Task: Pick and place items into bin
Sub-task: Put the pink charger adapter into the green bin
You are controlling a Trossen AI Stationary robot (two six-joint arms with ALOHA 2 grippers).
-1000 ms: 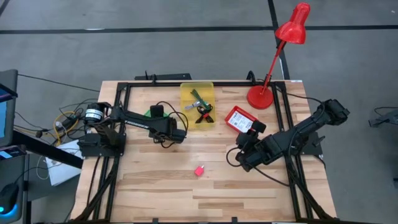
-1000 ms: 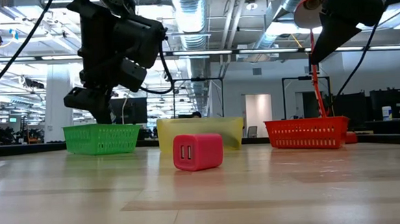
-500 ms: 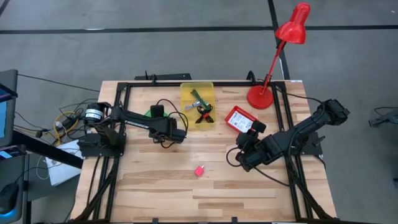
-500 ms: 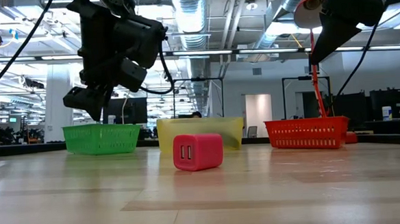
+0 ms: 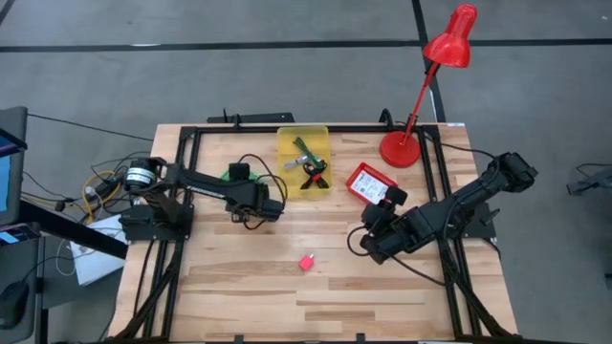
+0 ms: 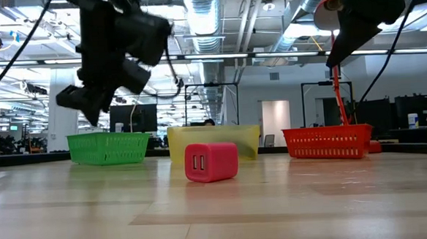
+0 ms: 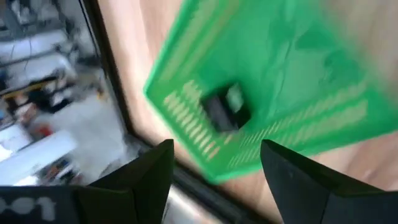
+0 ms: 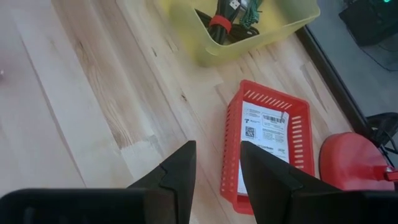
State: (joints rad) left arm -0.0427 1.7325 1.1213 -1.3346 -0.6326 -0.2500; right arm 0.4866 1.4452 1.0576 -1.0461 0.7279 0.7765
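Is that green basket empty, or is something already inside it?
Not empty. The left wrist view shows a small dark block lying on the floor of the green basket, seen between the left tool's open fingers.

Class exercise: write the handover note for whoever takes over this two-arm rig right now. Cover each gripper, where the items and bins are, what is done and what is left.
Left gripper: fingers open, empty, over the green bin, which holds a small black item.
Right gripper: fingers open, empty, near the red bin.
Done: bundled cables in the yellow bin; white card packet in the red bin.
Left: the red-pink block sits alone on the table, between the arms. It goes into a bin next.
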